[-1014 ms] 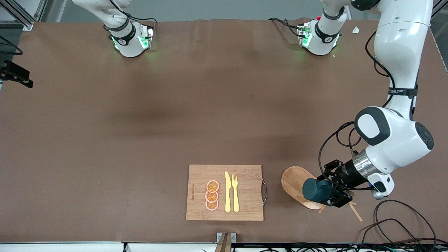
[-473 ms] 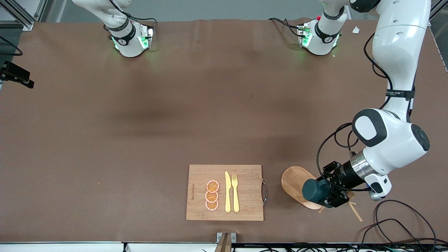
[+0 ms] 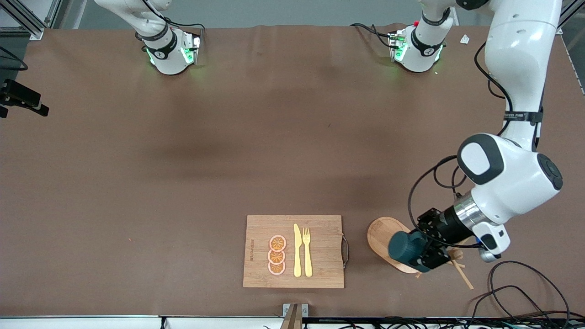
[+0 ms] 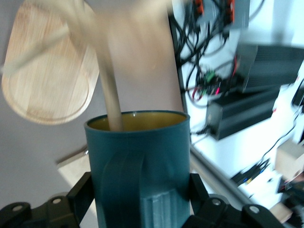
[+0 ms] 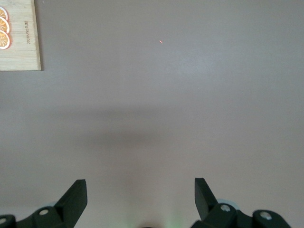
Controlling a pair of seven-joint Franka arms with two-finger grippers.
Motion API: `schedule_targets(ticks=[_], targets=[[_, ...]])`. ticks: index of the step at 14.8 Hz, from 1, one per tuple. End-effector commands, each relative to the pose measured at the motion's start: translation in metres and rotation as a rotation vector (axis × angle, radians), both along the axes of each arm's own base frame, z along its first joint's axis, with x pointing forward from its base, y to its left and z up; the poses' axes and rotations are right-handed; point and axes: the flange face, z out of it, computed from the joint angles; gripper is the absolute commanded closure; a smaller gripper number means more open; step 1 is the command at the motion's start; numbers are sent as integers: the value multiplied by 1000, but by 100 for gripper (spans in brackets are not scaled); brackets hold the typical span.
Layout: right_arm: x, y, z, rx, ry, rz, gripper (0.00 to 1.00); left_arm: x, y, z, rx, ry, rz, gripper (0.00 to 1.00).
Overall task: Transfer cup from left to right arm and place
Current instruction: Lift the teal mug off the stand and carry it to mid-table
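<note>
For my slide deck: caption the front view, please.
Left claw holds the teal cup over the wooden peg rack, beside the cutting board.

The cup (image 3: 405, 247) is dark teal outside; a yellowish-brown inside is seen in the left wrist view (image 4: 137, 121). The black left gripper (image 3: 422, 252) is closed on it. The rack (image 3: 383, 237) is of pale wood with fine grain. The board (image 3: 293, 251) near the table's front edge is light brown wood, with a dark metal handle. On it are three slices (image 3: 277, 255), orange with pink rims, and a yellow knife (image 3: 297, 250) and fork (image 3: 307, 251). The table (image 3: 183, 173) is plain brown. The black right gripper (image 5: 140, 199) fingers are spread. The arms are white with black joints; green lights are seen at both bases.
</note>
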Motion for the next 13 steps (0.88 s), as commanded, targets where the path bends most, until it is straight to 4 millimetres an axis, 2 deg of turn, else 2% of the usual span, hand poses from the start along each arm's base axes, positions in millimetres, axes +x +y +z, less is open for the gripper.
schedule_targets(ticks=[1, 4, 5, 6, 7, 8, 9, 10, 13], targets=[[-1, 3, 5, 8, -12, -6, 0, -29, -55, 25, 135, -3, -128, 59], [-1, 2, 4, 4, -10, -5, 0, -63, -132, 26, 334, -48, -291, 59], [-1, 2, 4, 4, -10, -5, 0, -78, -164, 20, 386, -63, -336, 58], [-1, 2, 5, 2, -12, -6, 0, -101, -207, 13, 442, -85, -384, 58], [-1, 2, 4, 4, -10, -5, 0, -124, -247, 3, 507, -111, -409, 58], [-1, 2, 5, 4, -12, -5, 0, -138, -270, -16, 562, -121, -421, 58], [-1, 2, 4, 4, -10, -5, 0, -164, -305, -33, 617, -149, -455, 58], [-1, 3, 4, 4, -10, -5, 0, -184, -330, -49, 689, -193, -479, 58], [-1, 4, 4, 3, -10, -4, 0, -230, -377, -78, 798, -288, -523, 58]])
